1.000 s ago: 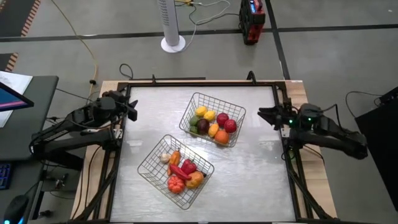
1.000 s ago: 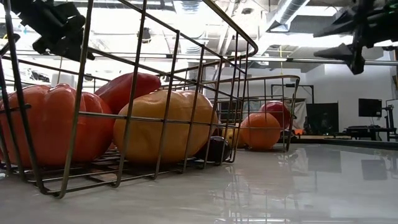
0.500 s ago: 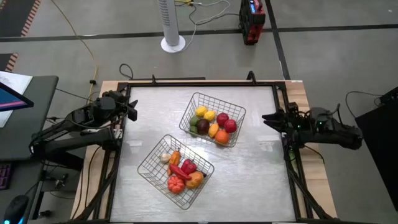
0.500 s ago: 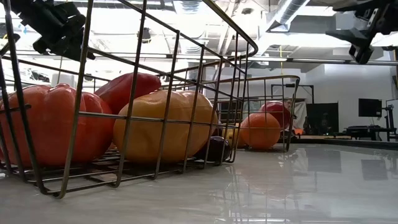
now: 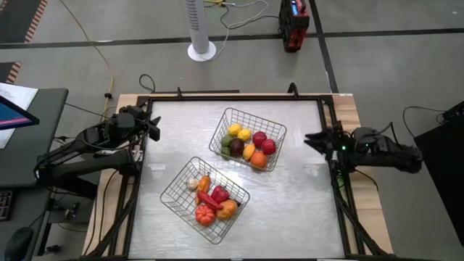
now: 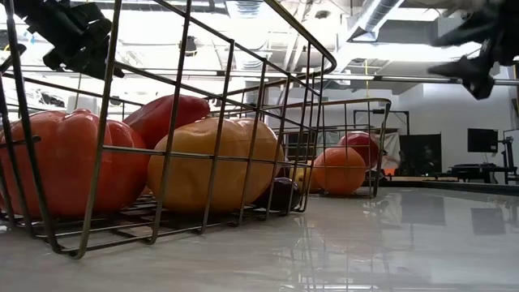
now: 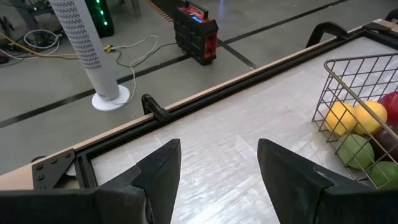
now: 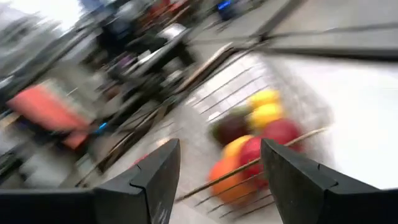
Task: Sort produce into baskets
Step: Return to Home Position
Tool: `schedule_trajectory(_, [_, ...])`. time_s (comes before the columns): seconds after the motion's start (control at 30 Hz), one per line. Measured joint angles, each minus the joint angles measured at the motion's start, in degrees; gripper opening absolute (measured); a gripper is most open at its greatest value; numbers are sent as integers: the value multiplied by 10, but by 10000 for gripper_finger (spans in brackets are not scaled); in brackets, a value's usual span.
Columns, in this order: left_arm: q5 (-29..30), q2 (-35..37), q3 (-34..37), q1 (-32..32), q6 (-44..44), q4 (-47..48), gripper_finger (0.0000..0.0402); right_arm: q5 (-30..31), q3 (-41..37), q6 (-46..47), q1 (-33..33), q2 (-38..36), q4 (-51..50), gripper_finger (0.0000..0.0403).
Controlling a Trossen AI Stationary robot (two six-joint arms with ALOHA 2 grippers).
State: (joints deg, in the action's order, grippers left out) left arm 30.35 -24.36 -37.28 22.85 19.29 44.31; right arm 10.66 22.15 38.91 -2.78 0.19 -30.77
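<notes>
High view: every piece of produce (image 5: pixel 268 147) lies inside the far basket (image 5: pixel 226 116) or the near basket (image 5: pixel 176 190), which sits just beside the far basket, to its front-left. Right of the far basket, at the bench (image 5: pixel 297 210) edge, the right arm (image 5: pixel 377 148) carries its jaws wide and empty. Well left of that basket the left arm (image 5: pixel 94 141) waits, jaws likewise wide. Homing well, I judge, means retracting high, clear of the far basket's wire.
</notes>
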Motion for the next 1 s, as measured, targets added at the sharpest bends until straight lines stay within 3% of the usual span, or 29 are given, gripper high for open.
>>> schedule_trajectory(0.17, [0, 0, 0, 0, 0, 0, 201, 111, 0, 20, -20, 0, -26, 248])
schedule_trajectory(0.27, [0, 0, 0, 0, 0, 0, 201, 147, 0, 10, -30, 0, -33, 248])
schedule_trajectory(0.43, [0, 0, 0, 0, 0, 0, 201, 133, 0, -60, -34, 0, -36, 248])
schedule_trajectory(0.6, [0, 0, 0, 0, 0, 0, 201, 125, -31, -73, -34, 0, -20, 248])
schedule_trajectory(1.0, [0, 0, 0, 0, 0, 0, 201, 89, -185, -78, -33, 0, 261, 248])
